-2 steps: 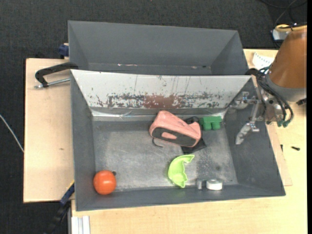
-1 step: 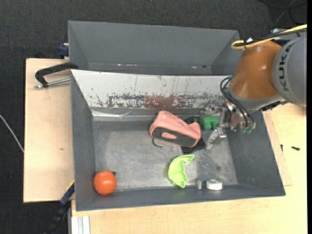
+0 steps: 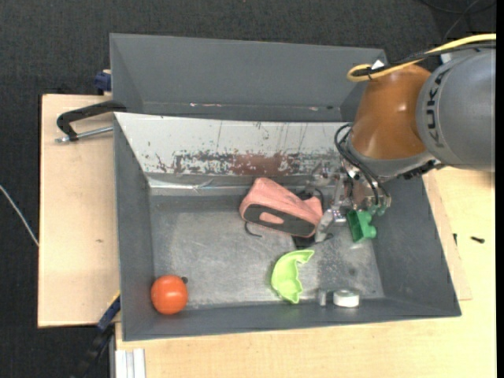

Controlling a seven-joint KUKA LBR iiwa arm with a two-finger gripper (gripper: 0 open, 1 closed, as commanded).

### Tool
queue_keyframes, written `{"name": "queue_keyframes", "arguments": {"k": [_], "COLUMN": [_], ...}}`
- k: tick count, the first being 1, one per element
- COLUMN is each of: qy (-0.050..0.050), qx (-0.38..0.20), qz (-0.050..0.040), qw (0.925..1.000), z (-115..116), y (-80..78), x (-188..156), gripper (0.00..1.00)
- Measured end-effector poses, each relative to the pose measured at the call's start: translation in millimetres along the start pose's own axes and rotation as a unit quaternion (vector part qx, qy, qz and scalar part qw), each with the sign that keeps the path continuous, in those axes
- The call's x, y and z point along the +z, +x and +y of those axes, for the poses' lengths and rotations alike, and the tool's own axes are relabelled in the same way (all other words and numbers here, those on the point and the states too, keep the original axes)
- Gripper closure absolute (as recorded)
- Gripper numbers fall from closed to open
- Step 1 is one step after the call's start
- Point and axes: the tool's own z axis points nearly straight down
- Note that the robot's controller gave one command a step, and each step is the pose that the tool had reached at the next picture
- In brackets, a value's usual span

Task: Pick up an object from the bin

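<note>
Camera view from above: the arm comes in over the right wall of the grey bin (image 3: pixel 130 235), and its tool (image 3: pixel 340 209) hangs low near the back-right part of the floor. Whether the tool is wide or narrow I cannot tell, as wrist parts crowd it. It sits just at the right end of a pink-and-black soft item (image 3: pixel 279 209) lying slantwise near the middle of the back wall. By that closeness, this is probably the thing to be picked, though nothing can be seen held. A small bright green piece (image 3: pixel 361 227) lies just beside the tool toward the right wall. A lime-green floppy thing (image 3: pixel 290 274) lies nearer the front edge, and a small white round cap (image 3: pixel 345 297) lies against the front wall. An orange ball (image 3: pixel 168 294) rests in the front-left corner, well apart, likely having rolled there.
</note>
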Motion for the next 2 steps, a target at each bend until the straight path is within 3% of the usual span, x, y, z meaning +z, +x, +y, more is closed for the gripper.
{"name": "queue_keyframes", "arguments": {"k": [1,2], "qy": [-0.001,-0.001], "qx": [0.064,0.055], "qz": [-0.0029,0.0008], "qw": [0.9979,0.9985], "z": [32.5,47.7], "y": [-3.8,-9.1], "x": [-10.9,30.9], "gripper": [0.00,0.00]}}
